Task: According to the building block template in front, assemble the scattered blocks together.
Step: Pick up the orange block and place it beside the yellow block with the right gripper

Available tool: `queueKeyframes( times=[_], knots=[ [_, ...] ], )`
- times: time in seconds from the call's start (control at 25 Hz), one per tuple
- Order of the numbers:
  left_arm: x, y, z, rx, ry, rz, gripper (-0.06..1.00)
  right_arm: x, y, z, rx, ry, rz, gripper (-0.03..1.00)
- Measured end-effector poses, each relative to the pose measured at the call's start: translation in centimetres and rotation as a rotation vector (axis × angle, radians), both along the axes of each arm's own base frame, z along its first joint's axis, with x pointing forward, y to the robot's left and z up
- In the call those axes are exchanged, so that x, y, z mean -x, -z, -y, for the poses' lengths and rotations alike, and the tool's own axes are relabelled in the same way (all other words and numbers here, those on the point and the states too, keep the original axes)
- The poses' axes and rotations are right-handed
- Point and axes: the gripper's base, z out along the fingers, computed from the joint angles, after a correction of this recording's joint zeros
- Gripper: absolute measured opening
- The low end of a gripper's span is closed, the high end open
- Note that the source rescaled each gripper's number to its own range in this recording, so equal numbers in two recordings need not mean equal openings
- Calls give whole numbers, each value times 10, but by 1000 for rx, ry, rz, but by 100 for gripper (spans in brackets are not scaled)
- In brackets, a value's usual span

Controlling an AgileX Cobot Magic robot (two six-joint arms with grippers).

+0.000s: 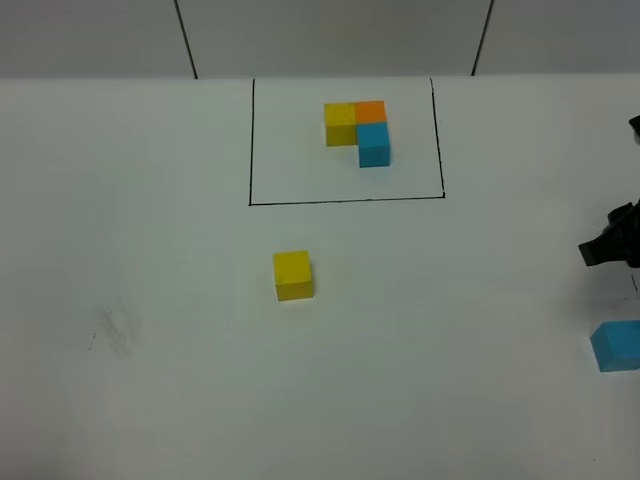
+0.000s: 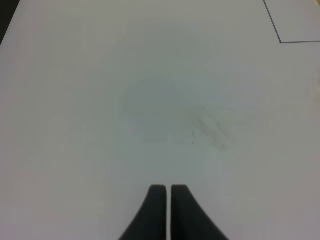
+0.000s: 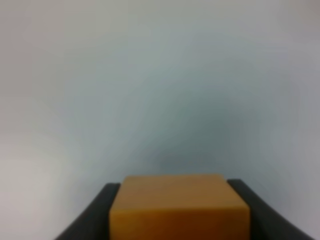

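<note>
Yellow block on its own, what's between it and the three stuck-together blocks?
Between the yellow block and the building block template lies only bare table, crossed by the black line of the rectangle. The exterior high view shows this.

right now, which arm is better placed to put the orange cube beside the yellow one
Right: the right claw grips the orange cube. The left claw is shut, empty, over bare table; the yellow cube sits free.

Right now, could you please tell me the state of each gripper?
Left gripper: shut, holding nothing.
Right gripper: jaws closed on the small matte orange cube.
</note>
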Motion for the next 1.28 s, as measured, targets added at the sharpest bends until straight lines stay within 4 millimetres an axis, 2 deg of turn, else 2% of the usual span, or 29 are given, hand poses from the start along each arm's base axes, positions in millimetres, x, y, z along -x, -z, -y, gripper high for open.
queueKeyframes(
  times=[0.2,0.4,0.64,0.84,0.92,1.28],
  knots=[
    [0,0,0,0,0,0,0,29,-36,-14,-2,-61,64,50],
    [0,0,0,0,0,0,0,51,-51,-21,36,-150,50,50],
    [0,0,0,0,0,0,0,69,-49,-34,177,-472,-69,50],
    [0,0,0,0,0,0,0,79,-47,-52,336,-915,-84,50],
    [0,0,0,0,0,0,0,82,-47,-58,372,-1036,-75,50],
    [0,0,0,0,0,0,0,79,-42,-64,372,-1092,-72,50]
  ],
)
